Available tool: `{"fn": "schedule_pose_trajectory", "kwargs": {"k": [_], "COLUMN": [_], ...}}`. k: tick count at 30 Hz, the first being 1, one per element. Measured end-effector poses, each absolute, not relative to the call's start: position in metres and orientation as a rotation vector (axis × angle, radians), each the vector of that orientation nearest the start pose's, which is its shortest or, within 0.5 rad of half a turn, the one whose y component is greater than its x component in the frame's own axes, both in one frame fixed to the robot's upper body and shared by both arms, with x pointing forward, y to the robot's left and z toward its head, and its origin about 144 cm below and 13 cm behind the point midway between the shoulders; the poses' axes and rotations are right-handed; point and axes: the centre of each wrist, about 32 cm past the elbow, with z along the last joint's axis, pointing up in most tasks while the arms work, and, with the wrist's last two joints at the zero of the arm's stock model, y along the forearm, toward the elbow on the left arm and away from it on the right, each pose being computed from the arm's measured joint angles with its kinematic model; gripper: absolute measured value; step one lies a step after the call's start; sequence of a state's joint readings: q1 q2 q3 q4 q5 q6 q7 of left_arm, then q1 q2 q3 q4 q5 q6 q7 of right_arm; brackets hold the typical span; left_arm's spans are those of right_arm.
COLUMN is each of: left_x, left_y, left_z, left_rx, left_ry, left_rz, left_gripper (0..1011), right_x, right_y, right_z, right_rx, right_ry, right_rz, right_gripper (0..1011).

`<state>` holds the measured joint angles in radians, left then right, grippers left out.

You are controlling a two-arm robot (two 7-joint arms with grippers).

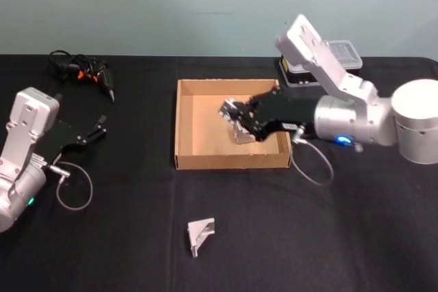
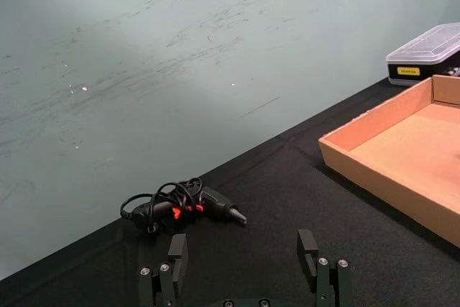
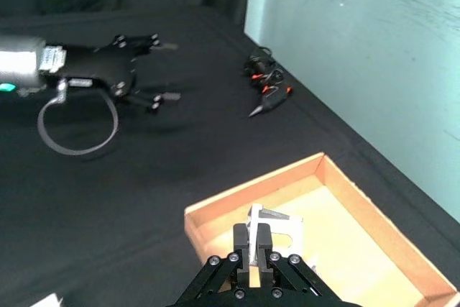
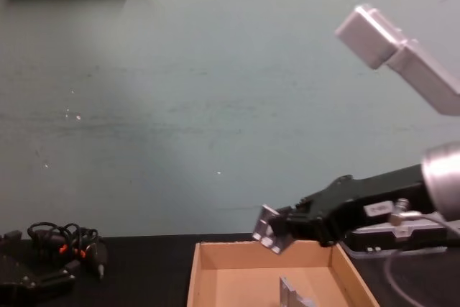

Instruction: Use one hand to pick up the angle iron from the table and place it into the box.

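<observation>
My right gripper (image 1: 238, 115) hangs above the tan box (image 1: 186, 122), shut on a silver angle iron (image 1: 229, 109). The chest view shows this angle iron (image 4: 269, 229) held in the air above the box's floor (image 4: 237, 278). In the right wrist view the fingers (image 3: 244, 239) pinch the angle iron (image 3: 280, 223) over the box (image 3: 359, 249). A second angle iron (image 4: 293, 293) lies inside the box. Another angle iron (image 1: 200, 234) rests on the black table (image 1: 328, 237) in front of the box. My left gripper (image 1: 98, 128) stands open at the far left, holding nothing.
A tangle of black cables with orange marks (image 1: 82, 72) lies at the back left. A clear-lidded plastic case (image 1: 342, 56) sits behind the box's right corner. In the left wrist view the left gripper (image 2: 243, 249) points at the cables (image 2: 180, 206).
</observation>
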<state>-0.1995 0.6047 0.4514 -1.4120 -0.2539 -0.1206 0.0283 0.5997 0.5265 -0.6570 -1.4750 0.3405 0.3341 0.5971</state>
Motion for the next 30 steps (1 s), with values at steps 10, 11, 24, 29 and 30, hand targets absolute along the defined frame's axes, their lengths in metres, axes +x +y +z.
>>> {"fn": "schedule_pose_trajectory", "kwargs": {"k": [10, 11, 24, 29, 30], "left_x": [0.489, 0.489, 0.489, 0.489, 0.489], "left_y": [0.31, 0.31, 0.31, 0.31, 0.31], "left_z": [1.14, 1.14, 1.14, 1.14, 1.14], "left_rx": [0.304, 0.305, 0.304, 0.305, 0.304], "left_ry": [-0.285, -0.285, -0.285, -0.285, -0.285], "left_rz": [1.248, 1.248, 1.248, 1.248, 1.248], "left_gripper": [1000, 1000, 1000, 1000, 1000], "right_x": [0.59, 0.594, 0.61, 0.611, 0.611], "right_y": [-0.198, -0.195, -0.178, -0.173, -0.173], "right_z": [1.245, 1.241, 1.22, 1.215, 1.214], "right_rx": [-0.441, -0.446, -0.473, -0.491, -0.496], "right_ry": [-0.044, -0.034, 0.026, 0.04, 0.041], "right_rz": [-0.595, -0.598, -0.602, -0.583, -0.581], "right_gripper": [70, 70, 69, 69, 70]}}
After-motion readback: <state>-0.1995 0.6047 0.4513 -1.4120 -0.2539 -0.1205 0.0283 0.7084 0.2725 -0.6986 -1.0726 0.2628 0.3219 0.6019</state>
